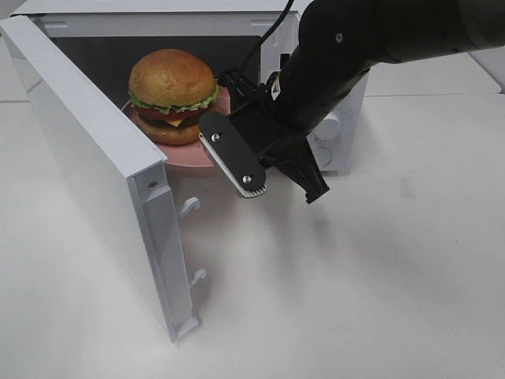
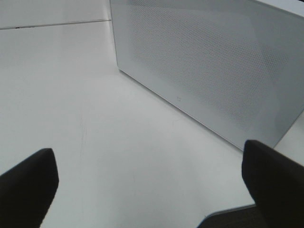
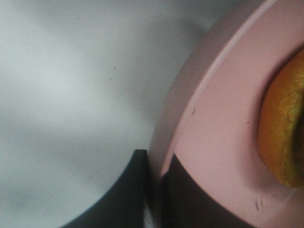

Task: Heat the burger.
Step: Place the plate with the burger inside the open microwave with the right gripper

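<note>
Exterior high view: one burger (image 1: 172, 95) stands upright on one pink plate (image 1: 186, 155). Its domed bun faces up, with lettuce, tomato, cheese and patty stacked level beneath. It is round, so it has no long side; its only clear axis runs straight up through the layers. The plate sits in the mouth of the one white microwave (image 1: 341, 150), with the burger just inside the opening and the plate's near rim sticking out over the white table (image 1: 371, 276). The microwave door (image 1: 87, 150) is swung wide open on the left of this view, and two latch hooks (image 1: 189, 207) show on its free edge.

Two grippers are in play. The right wrist view shows the right gripper (image 3: 155, 183) clamped on the plate's rim, with one dark finger (image 3: 121, 194) under the edge and the other on the plate's upper face. The bun's orange edge shows at the side of that view. The right arm reaches in from the upper right of the exterior view.

The left wrist view shows the left gripper (image 2: 152, 190) with its jaws spread wide, grasping nothing. It hangs over bare table, near the door's dotted outer face but apart from it.
</note>
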You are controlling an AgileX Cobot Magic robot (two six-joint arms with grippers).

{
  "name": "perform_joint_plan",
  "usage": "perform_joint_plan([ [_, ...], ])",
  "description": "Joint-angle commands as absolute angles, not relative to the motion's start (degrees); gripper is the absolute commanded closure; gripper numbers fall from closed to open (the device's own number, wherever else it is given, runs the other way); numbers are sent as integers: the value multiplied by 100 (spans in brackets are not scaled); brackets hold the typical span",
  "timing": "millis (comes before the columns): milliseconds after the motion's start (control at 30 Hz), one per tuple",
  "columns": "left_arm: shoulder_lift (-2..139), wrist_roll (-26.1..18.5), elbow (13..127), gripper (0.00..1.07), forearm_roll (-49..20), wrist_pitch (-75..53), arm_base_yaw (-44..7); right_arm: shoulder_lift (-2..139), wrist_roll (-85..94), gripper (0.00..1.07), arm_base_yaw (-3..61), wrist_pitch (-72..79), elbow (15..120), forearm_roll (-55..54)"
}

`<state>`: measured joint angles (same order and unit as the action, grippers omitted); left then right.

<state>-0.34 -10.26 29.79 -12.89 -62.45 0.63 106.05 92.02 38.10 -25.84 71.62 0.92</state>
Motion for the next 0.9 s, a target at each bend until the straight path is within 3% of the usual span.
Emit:
perform_joint_plan([
  [33,-138,-1014,2962,9,-1318,-6159,34,10674,8927,107,3799,-2401,7403,195],
  [900,-138,-1014,2962,9,-1318,-6159,34,11998,8274,107,3799,-2704,9121,590],
])
